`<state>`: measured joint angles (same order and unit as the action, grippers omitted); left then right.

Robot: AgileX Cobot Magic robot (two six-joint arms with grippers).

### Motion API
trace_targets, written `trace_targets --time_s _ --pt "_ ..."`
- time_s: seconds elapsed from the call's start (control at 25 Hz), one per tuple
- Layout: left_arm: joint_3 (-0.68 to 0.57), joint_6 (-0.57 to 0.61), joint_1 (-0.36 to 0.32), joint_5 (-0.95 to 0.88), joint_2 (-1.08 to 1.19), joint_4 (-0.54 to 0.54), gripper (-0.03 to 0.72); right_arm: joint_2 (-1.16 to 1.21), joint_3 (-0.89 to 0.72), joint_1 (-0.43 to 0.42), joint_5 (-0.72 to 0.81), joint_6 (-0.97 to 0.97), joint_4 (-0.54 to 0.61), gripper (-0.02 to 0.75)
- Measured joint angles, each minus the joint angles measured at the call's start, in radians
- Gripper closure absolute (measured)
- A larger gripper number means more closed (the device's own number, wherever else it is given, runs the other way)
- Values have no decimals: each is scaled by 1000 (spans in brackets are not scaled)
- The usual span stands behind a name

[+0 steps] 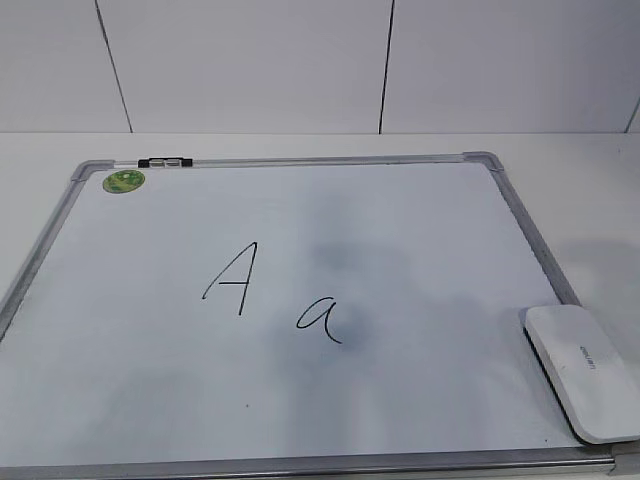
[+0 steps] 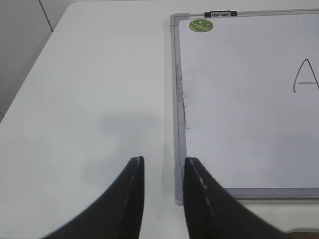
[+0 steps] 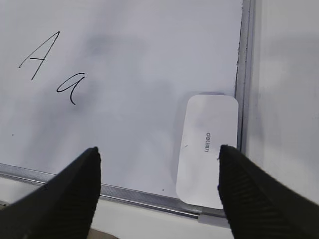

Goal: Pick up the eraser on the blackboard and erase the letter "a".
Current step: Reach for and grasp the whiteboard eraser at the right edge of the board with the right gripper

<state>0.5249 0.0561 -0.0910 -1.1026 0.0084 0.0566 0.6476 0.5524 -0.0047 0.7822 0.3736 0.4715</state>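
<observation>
The blackboard is a white board in a grey frame, lying flat on the table. On it are a capital "A" and the small letter "a", also in the right wrist view. The white eraser lies at the board's front right corner, also in the right wrist view. My right gripper is open and empty, above the board's front edge, the eraser by its right finger. My left gripper is slightly open and empty over the board's front left corner. Neither gripper shows in the exterior view.
A green round sticker and a black clip sit at the board's far left corner. The white table extends left of the board. A white panelled wall stands behind.
</observation>
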Motion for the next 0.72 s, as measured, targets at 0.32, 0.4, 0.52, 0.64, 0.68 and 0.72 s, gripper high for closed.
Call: trace_targets --time_s 0.32,0.4,0.52,0.64,0.68,0.72 --pt "0 0 0 0 0 0 506 96 118 6 64 -1 0 168" --pt "0 0 0 0 0 0 506 121 137 16 71 -2 -2 168" --pt "0 0 0 0 0 0 506 164 163 22 97 -6 -2 168" --pt "0 0 0 0 0 0 506 219 180 23 127 -27 -2 168" --pt "0 0 0 0 0 0 506 234 184 26 131 -31 -2 168" --pt "0 0 0 0 0 0 506 251 188 32 141 -37 -4 168"
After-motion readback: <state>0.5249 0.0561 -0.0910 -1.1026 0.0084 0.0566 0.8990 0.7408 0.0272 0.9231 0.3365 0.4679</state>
